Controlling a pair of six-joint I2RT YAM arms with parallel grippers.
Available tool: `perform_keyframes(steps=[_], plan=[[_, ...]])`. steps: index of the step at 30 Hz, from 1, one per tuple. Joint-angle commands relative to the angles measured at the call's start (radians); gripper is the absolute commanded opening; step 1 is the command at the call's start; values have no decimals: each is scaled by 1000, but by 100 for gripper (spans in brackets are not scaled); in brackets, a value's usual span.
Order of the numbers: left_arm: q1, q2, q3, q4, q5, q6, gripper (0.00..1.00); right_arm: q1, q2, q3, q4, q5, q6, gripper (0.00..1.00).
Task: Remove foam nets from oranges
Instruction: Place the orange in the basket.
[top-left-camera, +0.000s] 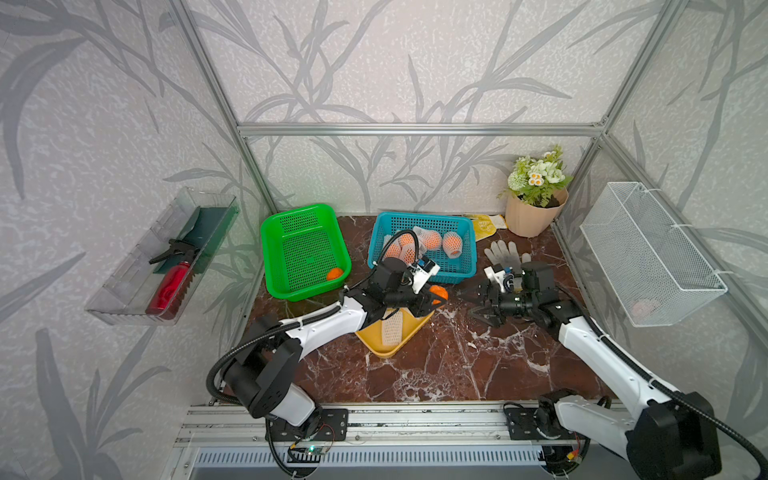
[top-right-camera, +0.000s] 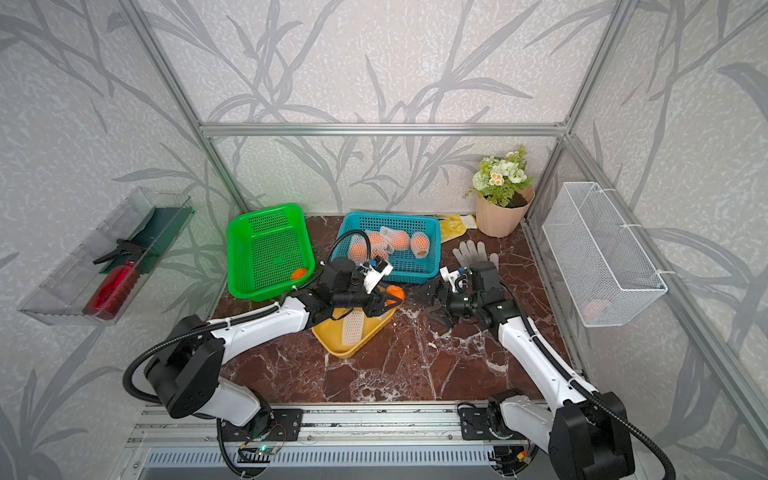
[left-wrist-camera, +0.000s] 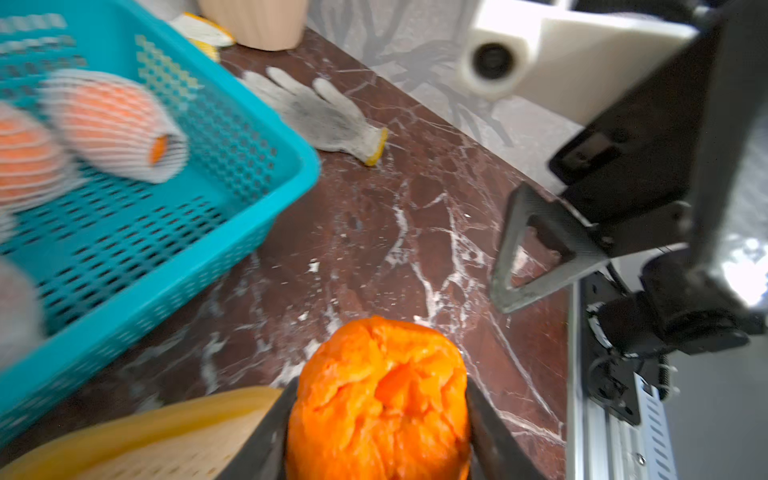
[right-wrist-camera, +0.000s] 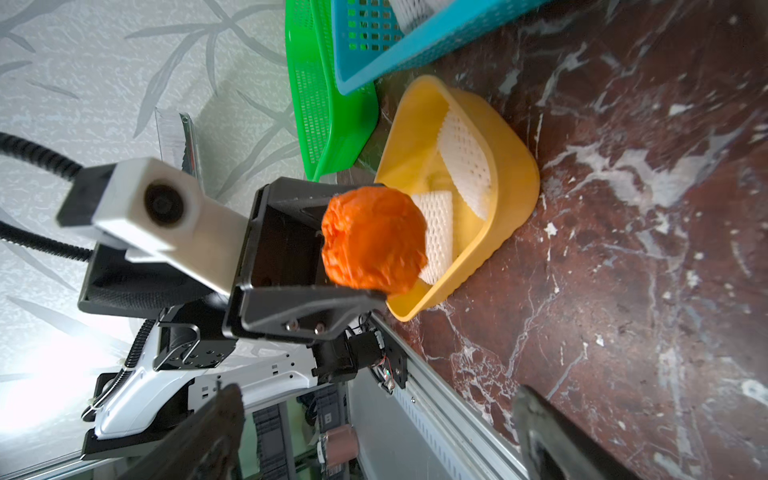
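Observation:
My left gripper (top-left-camera: 436, 297) (left-wrist-camera: 380, 436) is shut on a bare orange (top-left-camera: 439, 293) (top-right-camera: 395, 293) (left-wrist-camera: 382, 395) (right-wrist-camera: 374, 237), held above the far corner of a yellow tray (top-left-camera: 371, 341) (right-wrist-camera: 515, 166). Two empty white foam nets (top-left-camera: 392, 328) (top-right-camera: 353, 328) (right-wrist-camera: 465, 153) lie in that tray. Just right of the orange, my right gripper (top-left-camera: 476, 306) (top-right-camera: 433, 305) (right-wrist-camera: 376, 415) is open wide with nothing between its fingers. Several oranges in foam nets (top-left-camera: 430, 240) (top-right-camera: 399, 240) (left-wrist-camera: 112, 124) lie in the blue basket (top-left-camera: 465, 266) (left-wrist-camera: 249, 174).
A green basket (top-left-camera: 305, 249) at the left holds one bare orange (top-left-camera: 334, 273). A knit glove (top-left-camera: 503, 253) (left-wrist-camera: 320, 112), a flower pot (top-left-camera: 532, 216) and a yellow-white bag (top-left-camera: 484, 224) are at the back right. A white wire basket (top-left-camera: 652, 253) hangs on the right wall and a clear tray with a red bottle (top-left-camera: 166, 286) on the left wall.

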Motion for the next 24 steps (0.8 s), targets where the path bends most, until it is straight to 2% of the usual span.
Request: perform_keyframes(steps=[1,4,8,9,11,13,17,21,24], plan=[[87,-85,70,-229,-125,13,28,-6,-19,36,-115,59,-60,99],[175,-97,178,-442,-244,40,29,-6,-4,42,-146,62,-77,99],[282,-20,374,-758,-474,51,26,-6,7,49,-170,74,-90,99],[300,4,416,-819,-581,22,26,-6,7,52,-177,75,-93,99],[350,51,480,-916,-670,39,26,-6,10,61,-195,81,-104,99],[396,89,534,-989,-706,39,27,-6,11,67,-207,84,-110,99],[490,146,555,-1018,-747,45,29,-7,15,71,-212,84,-109,99],[572,273,614,-1131,-780,23,29,-6,21,83,-217,87,-113,99],[614,333,619,-1119,-779,13,29,-4,38,98,-221,89,-123,99]])
